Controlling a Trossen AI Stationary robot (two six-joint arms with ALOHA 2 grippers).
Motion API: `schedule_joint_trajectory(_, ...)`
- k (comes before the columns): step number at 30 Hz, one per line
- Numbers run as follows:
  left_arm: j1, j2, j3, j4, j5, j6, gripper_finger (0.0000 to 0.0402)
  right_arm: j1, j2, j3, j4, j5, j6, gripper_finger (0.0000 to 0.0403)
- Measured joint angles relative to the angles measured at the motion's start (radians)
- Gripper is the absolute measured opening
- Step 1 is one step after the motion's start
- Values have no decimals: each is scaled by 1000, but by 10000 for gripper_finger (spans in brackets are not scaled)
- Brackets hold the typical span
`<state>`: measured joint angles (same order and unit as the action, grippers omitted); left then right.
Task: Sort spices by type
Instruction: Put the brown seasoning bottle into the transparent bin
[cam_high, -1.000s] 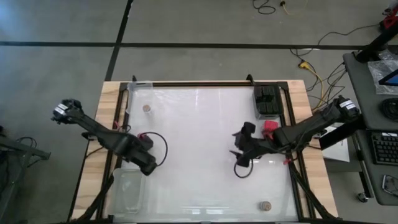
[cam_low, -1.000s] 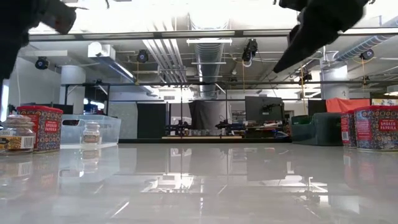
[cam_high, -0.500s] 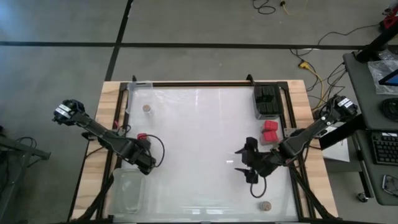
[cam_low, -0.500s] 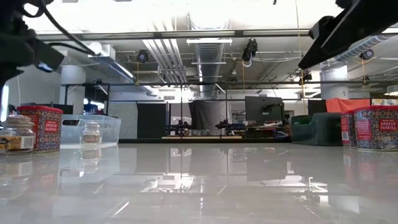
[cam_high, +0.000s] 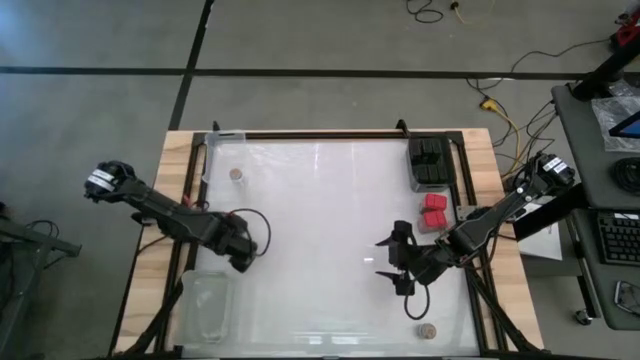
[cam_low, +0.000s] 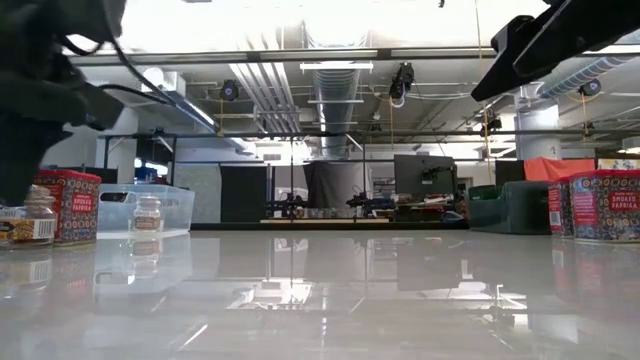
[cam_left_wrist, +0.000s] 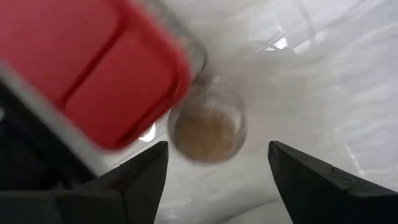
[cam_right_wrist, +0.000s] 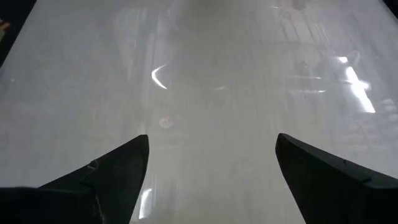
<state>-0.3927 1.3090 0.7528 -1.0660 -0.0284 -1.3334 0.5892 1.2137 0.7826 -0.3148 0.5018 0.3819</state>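
Left wrist view shows the open, empty left claw over a tan-topped jar; it might bump the red tin beside it.

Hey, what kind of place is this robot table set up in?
Most likely a robotics lab or workshop: exposed ceiling ducts overhead, workbenches with monitors behind the table, and loose cables on a bare concrete floor.

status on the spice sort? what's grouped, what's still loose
Grouped: two red tins beside the black boxes at the right edge. In hand: nothing gripped; the left gripper hangs open over a tan-topped jar next to a red tin. The right gripper is open and empty. Left: tan jars near the tray and at the front right.
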Motion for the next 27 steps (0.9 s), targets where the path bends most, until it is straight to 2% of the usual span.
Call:
schedule_joint_trajectory(9,112,0,-1,39,-13,93,261,4,0,0,3,-5,0,325)
schedule_joint_trajectory(17,117,1,-2,118,-16,176,261,4,0,0,-2,-5,0,311)
schedule_joint_trajectory(27,117,9,-2,126,-16,276,261,4,0,-1,-2,-6,3,302)
